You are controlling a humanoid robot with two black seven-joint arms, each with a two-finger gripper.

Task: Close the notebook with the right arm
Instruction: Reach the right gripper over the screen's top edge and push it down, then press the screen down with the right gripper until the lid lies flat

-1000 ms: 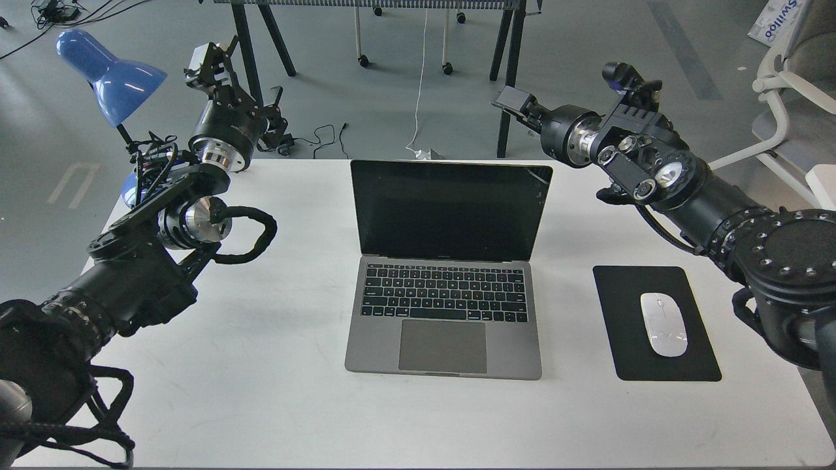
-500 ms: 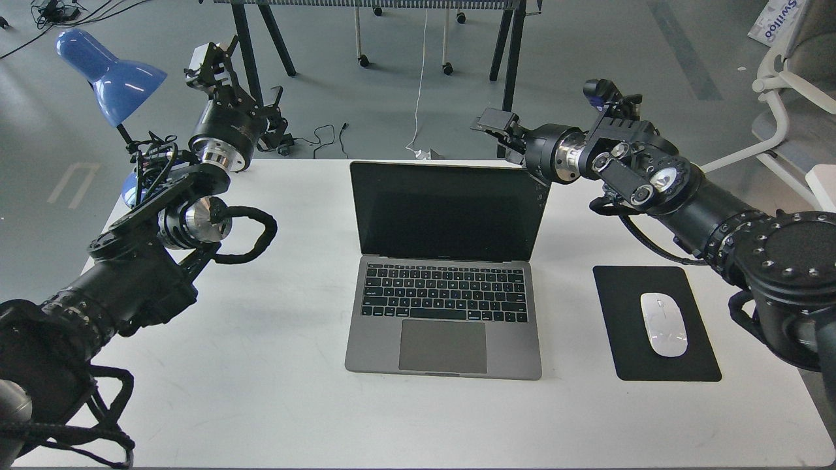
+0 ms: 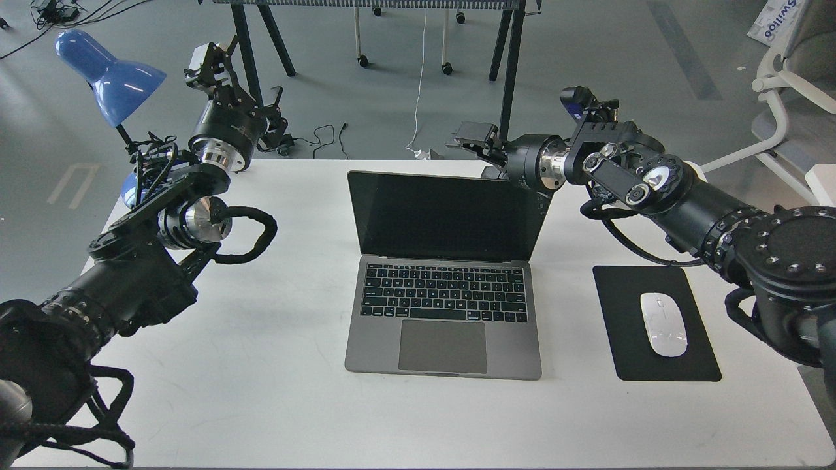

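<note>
The notebook (image 3: 444, 339) is a space-grey laptop standing open in the middle of the white table, its black screen (image 3: 447, 215) facing me. My right arm comes in from the right. Its gripper (image 3: 480, 153) is at the lid's top right edge, just behind it; its fingers look spread, so open. Whether it touches the lid I cannot tell. My left gripper (image 3: 210, 62) is held up high at the far left, well away from the notebook; its fingers cannot be told apart.
A black mouse pad (image 3: 627, 365) with a white mouse (image 3: 663, 324) lies right of the notebook, under my right arm. A blue desk lamp (image 3: 108, 72) stands at the table's (image 3: 261, 391) far left corner. Table legs and an office chair (image 3: 793, 85) stand beyond.
My right arm has swung left and a little down, bringing its gripper to the lid's top right edge. The lid's top edge has come slightly forward. The left arm has not moved.
</note>
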